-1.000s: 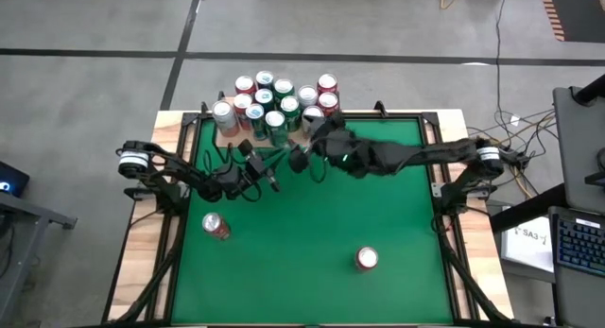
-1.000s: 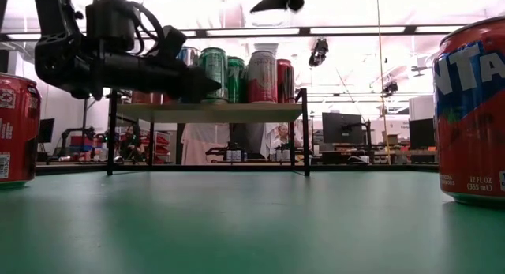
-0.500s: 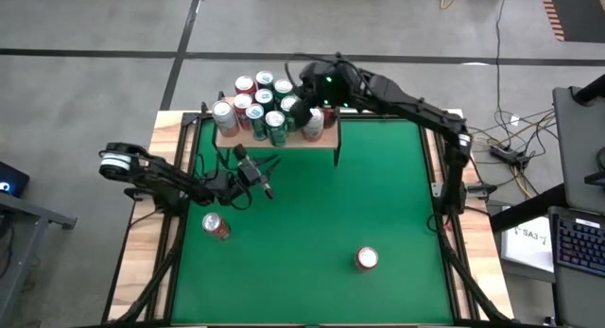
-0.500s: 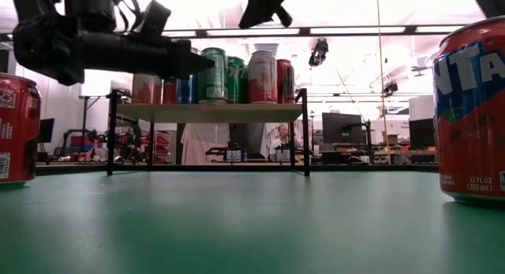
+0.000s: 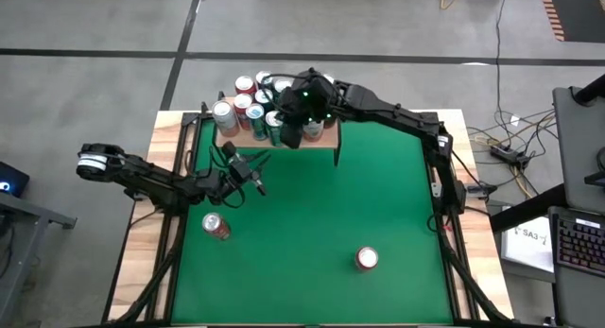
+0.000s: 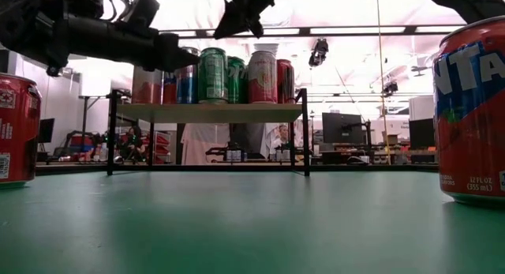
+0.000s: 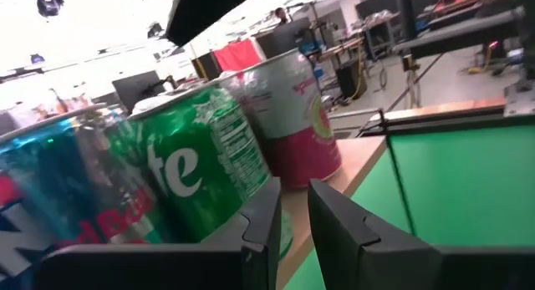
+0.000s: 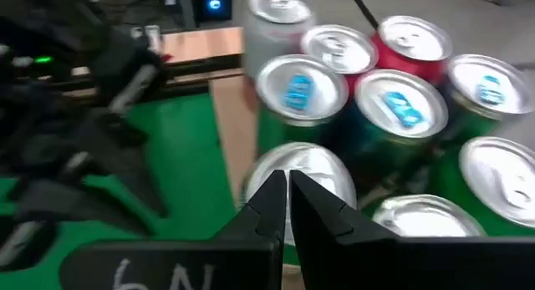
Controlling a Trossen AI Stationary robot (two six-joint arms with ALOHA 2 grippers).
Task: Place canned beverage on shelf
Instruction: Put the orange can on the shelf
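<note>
The shelf (image 5: pixel 327 137), a light-wood board on thin black legs (image 6: pixel 213 112), stands at the table's far edge and carries several upright cans (image 5: pixel 253 106). My right gripper (image 5: pixel 289 134) hangs shut over the cans near the shelf's front edge (image 8: pixel 287 185), clear above their tops in the low view (image 6: pixel 222 31). My left gripper (image 5: pixel 257 186) is shut and holds nothing. It points level at the shelf's cans from the table's left side (image 7: pixel 292 211), just short of them (image 6: pixel 193 61). A red can (image 5: pixel 216 226) and an orange-red can (image 5: pixel 367 259) stand upright on the green table.
The red can (image 6: pixel 16 128) stands near my left arm, the orange-red can (image 6: pixel 473 112) toward the near right. Green table between them and in front of the shelf is free. Wooden borders and black frame rails (image 5: pixel 437 177) run along the table's sides.
My right gripper has shut, come down a little from just in front of the shelf and swung toward the far left, ending over the shelf's cans. My left gripper has drawn back toward the table's left edge and risen a little, staying shut.
</note>
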